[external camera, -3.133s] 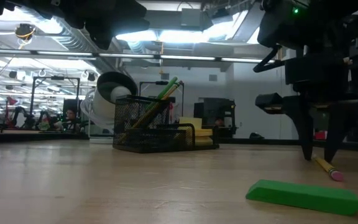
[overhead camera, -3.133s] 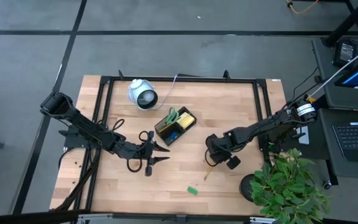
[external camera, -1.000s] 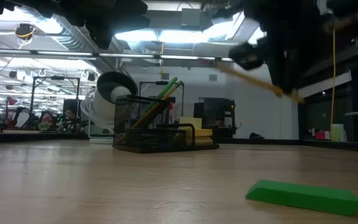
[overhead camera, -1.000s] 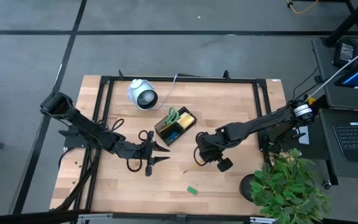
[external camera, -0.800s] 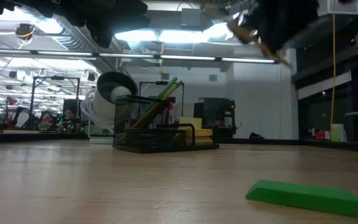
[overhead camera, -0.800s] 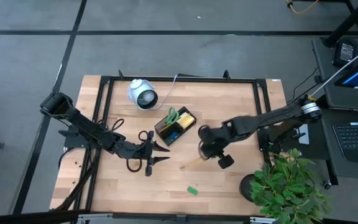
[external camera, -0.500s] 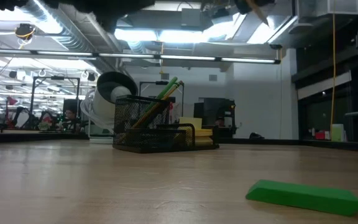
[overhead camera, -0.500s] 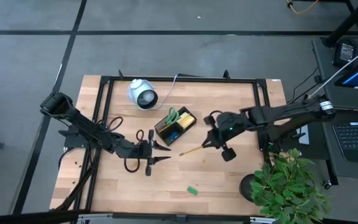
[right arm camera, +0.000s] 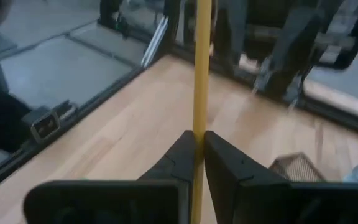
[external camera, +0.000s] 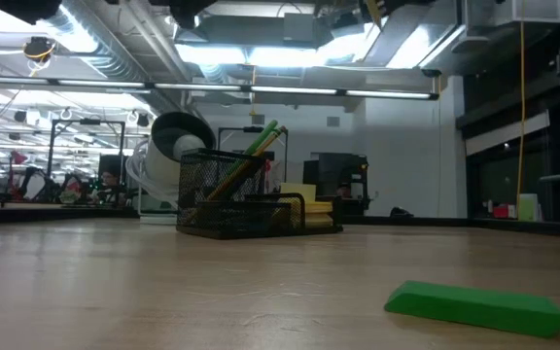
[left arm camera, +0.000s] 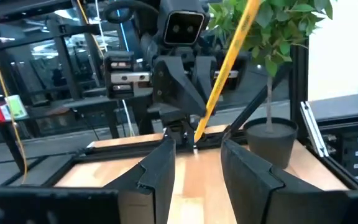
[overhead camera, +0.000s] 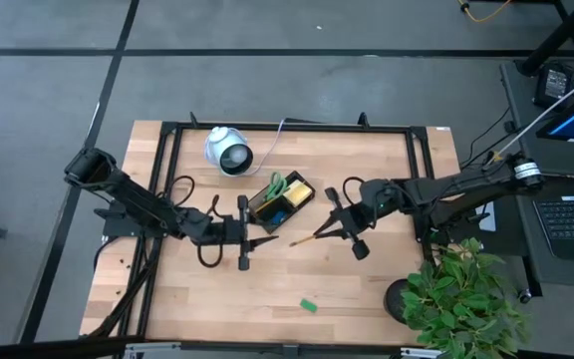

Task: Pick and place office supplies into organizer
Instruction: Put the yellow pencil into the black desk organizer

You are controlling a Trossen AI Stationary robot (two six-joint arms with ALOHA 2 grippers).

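Note:
My right gripper (overhead camera: 320, 233) hangs above the table's middle, just right of the organizer, shut on a yellow pencil (overhead camera: 302, 239). The pencil points at my left gripper (overhead camera: 265, 237), which stands open a short way to the left, level, with nothing between its fingers (left arm camera: 161, 167). The organizer (overhead camera: 280, 199) is a black mesh tray that holds green-handled scissors and a yellow pad. It rests on its flat bottom (external camera: 251, 228). A green block (overhead camera: 308, 305) lies flat near the front edge. My right gripper pinches the pencil's shaft (right arm camera: 199, 127) between its two fingers (right arm camera: 179, 155). The fingers come almost level from the table's right and lie along the pencil. Most of the pencil sticks out ahead of the fingertips toward the left. It is lifted clear of the table.
A white round device (overhead camera: 227, 152) with a cable sits at the far left of the board. A black frame (overhead camera: 287, 127) runs along the board's edges. A potted plant (overhead camera: 461, 299) stands on the front right corner.
My right gripper has risen and gone toward the table's far edge with the pencil. It has tipped up from pointing down to nearly level, so the pencil now points left at my left gripper. My left gripper has risen a little and rolled.

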